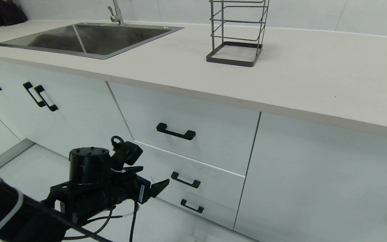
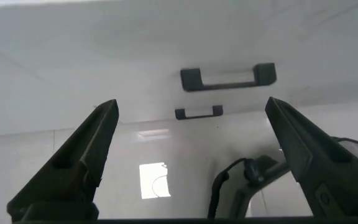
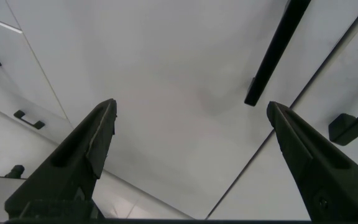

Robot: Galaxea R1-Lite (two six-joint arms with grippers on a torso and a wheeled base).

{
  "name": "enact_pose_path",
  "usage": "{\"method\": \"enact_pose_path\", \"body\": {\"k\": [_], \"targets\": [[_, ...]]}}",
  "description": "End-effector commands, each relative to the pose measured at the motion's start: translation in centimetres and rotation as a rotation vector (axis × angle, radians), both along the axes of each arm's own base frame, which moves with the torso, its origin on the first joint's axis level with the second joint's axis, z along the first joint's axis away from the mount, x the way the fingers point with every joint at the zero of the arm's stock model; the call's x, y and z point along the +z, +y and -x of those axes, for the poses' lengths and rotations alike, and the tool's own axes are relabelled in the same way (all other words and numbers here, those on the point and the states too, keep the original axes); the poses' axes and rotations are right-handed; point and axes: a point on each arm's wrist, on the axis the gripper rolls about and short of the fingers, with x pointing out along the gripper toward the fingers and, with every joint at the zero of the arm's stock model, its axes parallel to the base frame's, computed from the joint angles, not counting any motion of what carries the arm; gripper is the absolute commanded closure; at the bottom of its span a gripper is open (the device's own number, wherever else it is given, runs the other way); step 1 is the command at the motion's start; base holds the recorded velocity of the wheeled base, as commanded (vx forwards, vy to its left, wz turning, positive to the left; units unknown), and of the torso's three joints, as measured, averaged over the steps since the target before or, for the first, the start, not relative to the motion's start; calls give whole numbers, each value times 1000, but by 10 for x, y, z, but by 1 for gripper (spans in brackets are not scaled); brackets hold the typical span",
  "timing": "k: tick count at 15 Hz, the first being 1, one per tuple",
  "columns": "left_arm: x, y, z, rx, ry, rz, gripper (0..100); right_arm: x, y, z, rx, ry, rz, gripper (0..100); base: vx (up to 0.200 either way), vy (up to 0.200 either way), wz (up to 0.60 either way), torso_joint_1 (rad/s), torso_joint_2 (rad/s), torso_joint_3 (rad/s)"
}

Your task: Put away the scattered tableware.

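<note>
Left gripper [image 2: 191,102]: held low, spread wide, empty; drawer handle [image 2: 227,76] ahead of its tips.
Right gripper [image 3: 190,104]: spread, empty; cabinet door [image 3: 166,74] faces it.

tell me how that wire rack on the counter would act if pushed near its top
The wire rack is probably light, being thin open wire. It stands tall over a small square base, so a high push may tip it; pushed low it would likely slide on the smooth counter.

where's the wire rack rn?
Head view, upper centre: the dark grey wire rack stands upright on the beige countertop, right of the stainless steel sink and apart from it.
</note>
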Motion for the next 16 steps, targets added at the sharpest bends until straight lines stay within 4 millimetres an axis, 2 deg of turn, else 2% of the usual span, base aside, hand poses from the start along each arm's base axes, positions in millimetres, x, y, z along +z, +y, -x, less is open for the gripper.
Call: {"method": "enact_pose_path", "body": {"k": [1,3,4,6,8,9,10,11,13,15,16], "targets": [[17,15,44,9,-63,43,0,0,0,0,1,1,0,0,0,0,0,0,0,0],[25,25,74,28,-107,104,0,0,0,0,-1,1,0,0,0,0,0,0,0,0],[26,27,80,30,-115,112,0,0,0,0,-1,1,0,0,0,0,0,0,0,0],[33,40,116,47,-174,170,0,0,0,0,-1,1,0,0,0,0,0,0,0,0],[40,47,135,51,-239,191,0,0,0,0,1,1,0,0,0,0,0,0,0,0],[48,58,152,101,-306,188,0,0,0,0,1,1,0,0,0,0,0,0,0,0],[50,62,159,115,-329,180,0,0,0,0,-1,1,0,0,0,0,0,0,0,0],[52,69,185,117,-378,180,0,0,0,0,1,0,-3,0,0,0,0,0,0,0],[41,80,224,123,-419,188,0,0,0,0,1,1,-3,0,0,0,0,0,0,0],[19,88,259,171,-481,195,0,0,0,0,1,1,0,0,0,0,0,0,0,0],[12,89,271,186,-515,199,0,0,0,0,-1,4,0,0,0,0,0,0,0,0]]}}
